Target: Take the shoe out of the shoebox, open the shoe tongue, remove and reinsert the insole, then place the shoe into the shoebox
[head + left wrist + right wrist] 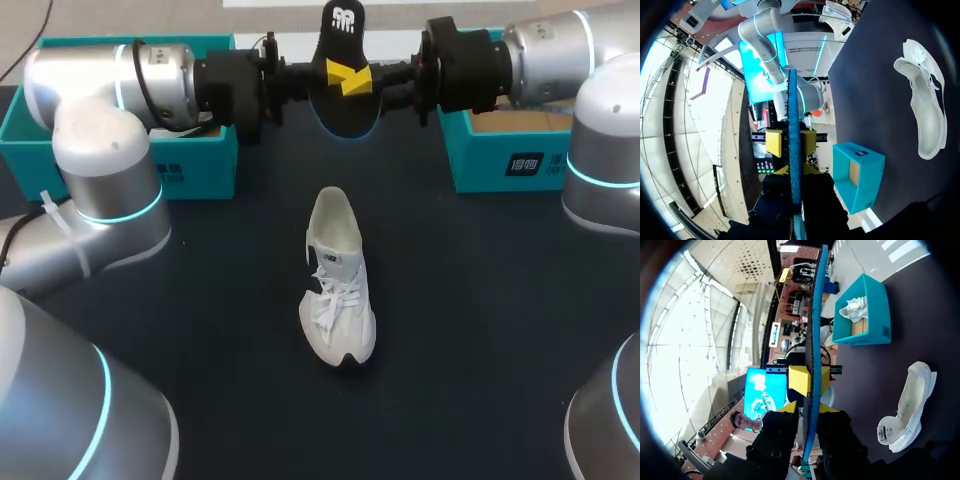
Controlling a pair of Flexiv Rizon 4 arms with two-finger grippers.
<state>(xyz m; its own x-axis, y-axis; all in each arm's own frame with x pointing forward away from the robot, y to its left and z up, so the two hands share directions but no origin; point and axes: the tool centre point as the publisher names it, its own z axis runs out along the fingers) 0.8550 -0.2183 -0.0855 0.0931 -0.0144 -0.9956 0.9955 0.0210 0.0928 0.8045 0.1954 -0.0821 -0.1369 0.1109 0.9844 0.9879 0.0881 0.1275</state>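
A black insole (345, 110) hangs in the air at the back middle, held from both sides. My left gripper (335, 75) and my right gripper (362, 82) meet on it, yellow tips together. In the left wrist view the insole (792, 110) runs edge-on between the tips of the left gripper (791, 142), which is shut on it. The right wrist view shows the insole (815, 315) edge-on with the right gripper (810, 380) shut on it. The white shoe (338, 290) lies on the dark table in the middle, heel toward the back, also seen as the shoe (925, 100) and the shoe (907, 405).
A teal shoebox (200, 170) stands at the back left under my left arm, and something white lies inside this box (865, 315). A second teal box (520, 160) stands at the back right, showing a bare cardboard inside (860, 175). Dark table surrounds the shoe.
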